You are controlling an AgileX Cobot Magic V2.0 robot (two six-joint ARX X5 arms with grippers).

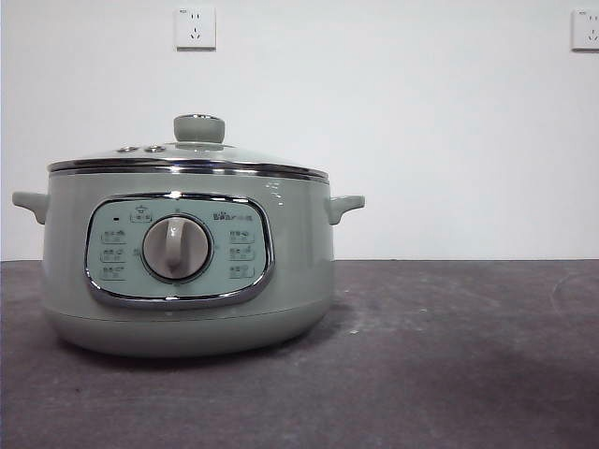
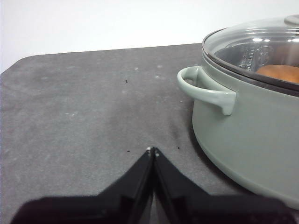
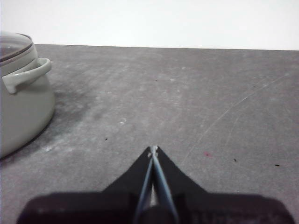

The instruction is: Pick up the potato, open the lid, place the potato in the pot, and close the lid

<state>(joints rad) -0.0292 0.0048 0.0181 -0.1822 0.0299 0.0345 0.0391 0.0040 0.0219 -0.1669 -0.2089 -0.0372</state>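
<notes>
The sage-green pot (image 1: 187,271) stands on the dark table, left of centre in the front view, its dial facing the camera. The glass lid (image 1: 187,159) with its pale green knob (image 1: 198,128) rests shut on the pot. Through the glass in the left wrist view, the orange-brown potato (image 2: 280,73) lies inside the pot (image 2: 252,130). My left gripper (image 2: 152,150) is shut and empty, low over the table beside the pot's side handle (image 2: 205,91). My right gripper (image 3: 153,149) is shut and empty too, over bare table on the other side of the pot (image 3: 21,102).
The dark grey tabletop (image 1: 449,355) stretches out to the right of the pot. A white wall with two power sockets (image 1: 195,28) stands behind it. Neither arm shows in the front view.
</notes>
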